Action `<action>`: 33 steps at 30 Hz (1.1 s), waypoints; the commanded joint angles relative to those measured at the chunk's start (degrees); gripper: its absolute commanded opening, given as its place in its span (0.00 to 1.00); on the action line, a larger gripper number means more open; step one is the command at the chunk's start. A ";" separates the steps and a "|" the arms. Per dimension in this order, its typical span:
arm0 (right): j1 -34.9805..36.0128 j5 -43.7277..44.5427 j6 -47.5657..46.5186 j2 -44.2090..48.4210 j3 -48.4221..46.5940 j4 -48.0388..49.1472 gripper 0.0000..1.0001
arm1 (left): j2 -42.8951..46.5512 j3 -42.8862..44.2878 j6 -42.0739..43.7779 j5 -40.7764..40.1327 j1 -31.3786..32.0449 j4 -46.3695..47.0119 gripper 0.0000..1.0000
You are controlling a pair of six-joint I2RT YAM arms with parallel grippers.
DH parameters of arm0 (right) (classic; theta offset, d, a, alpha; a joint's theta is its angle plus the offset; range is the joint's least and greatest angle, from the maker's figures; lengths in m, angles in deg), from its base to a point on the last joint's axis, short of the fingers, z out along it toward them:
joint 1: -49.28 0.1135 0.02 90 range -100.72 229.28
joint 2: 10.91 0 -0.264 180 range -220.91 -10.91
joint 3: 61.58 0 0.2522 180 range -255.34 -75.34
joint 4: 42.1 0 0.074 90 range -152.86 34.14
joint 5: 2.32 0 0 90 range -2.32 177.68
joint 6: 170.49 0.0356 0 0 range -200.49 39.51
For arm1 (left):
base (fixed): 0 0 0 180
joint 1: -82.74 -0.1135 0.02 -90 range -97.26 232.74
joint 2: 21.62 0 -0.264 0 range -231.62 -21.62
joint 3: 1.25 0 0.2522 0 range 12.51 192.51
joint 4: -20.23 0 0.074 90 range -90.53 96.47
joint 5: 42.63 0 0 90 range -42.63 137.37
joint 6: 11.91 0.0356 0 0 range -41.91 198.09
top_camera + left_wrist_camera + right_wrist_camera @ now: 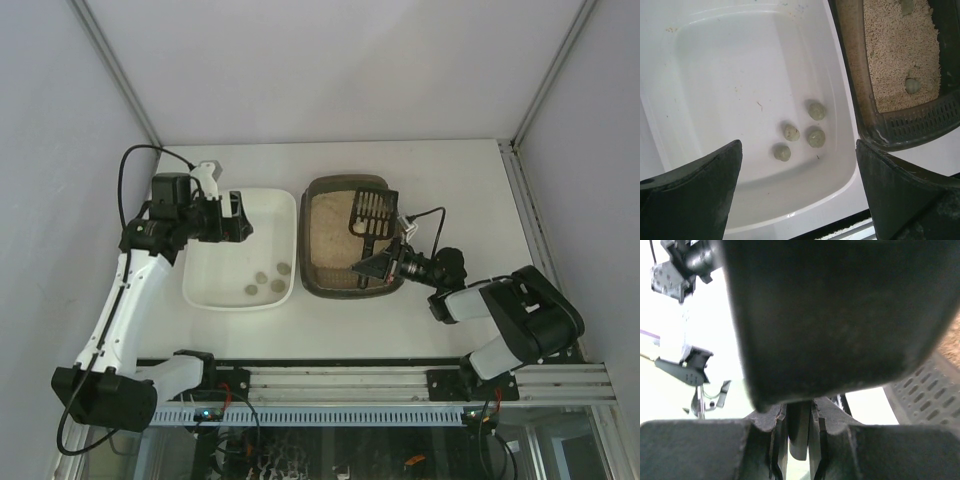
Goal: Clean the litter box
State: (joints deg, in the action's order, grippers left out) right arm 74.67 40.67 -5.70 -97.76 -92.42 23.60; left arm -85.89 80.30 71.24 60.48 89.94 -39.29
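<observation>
The litter box [312,240] is a dark brown tray with beige litter, right of centre. My right gripper [383,263] is shut on the handle of a black slotted scoop [371,213], whose head is over the litter at the box's back right. In the right wrist view the scoop [840,315] fills the top and its handle sits between the shut fingers [799,435]. My left gripper [240,222] is open and empty over the white tray [205,290]. The left wrist view shows the open gripper [799,150], the litter box [875,127] and two grey clumps [912,86] in the litter.
The white tray [715,60] left of the litter box holds several grey-green clumps [791,133], also in the top view [270,280]. White walls enclose the table on three sides. A metal rail [400,385] runs along the near edge.
</observation>
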 commanded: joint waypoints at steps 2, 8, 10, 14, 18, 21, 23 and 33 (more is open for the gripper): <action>1.12 -1.78 -4.15 1.10 -3.03 -7.00 0.00 | 2.24 -1.49 0.88 -1.08 -0.42 2.49 0.99; -2.55 -2.15 -3.93 2.94 -3.22 -11.11 0.00 | 2.60 -2.39 0.80 -1.05 -0.35 3.26 0.99; -0.31 -3.51 -5.39 3.18 -4.96 -15.27 0.00 | 2.47 -2.40 0.79 -1.13 -0.40 3.37 0.99; -4.51 -1.72 -0.76 2.77 -3.97 -13.97 0.00 | 2.65 -2.69 0.66 -1.15 -0.37 3.76 0.99; 2.20 -5.51 -4.55 -1.10 -13.11 -26.92 0.00 | 2.55 -3.06 0.53 -1.82 -0.35 4.16 0.99; 6.91 0.01 -17.40 0.80 -23.32 -55.30 0.00 | 2.50 -2.02 -1.23 -6.93 -1.32 4.78 0.99; 11.21 9.57 -29.18 1.11 -33.90 -78.44 0.00 | 1.36 -0.81 -3.33 -3.49 -6.85 5.23 1.00; 26.46 37.08 -45.39 -16.93 -76.45 -128.17 0.00 | -11.95 5.33 4.25 41.56 -31.32 -5.93 1.00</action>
State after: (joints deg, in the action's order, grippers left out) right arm 96.13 60.56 -41.05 -107.27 -156.84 -77.31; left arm -98.18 80.26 70.26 88.21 60.06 -38.99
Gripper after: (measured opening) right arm 0.132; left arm 0.997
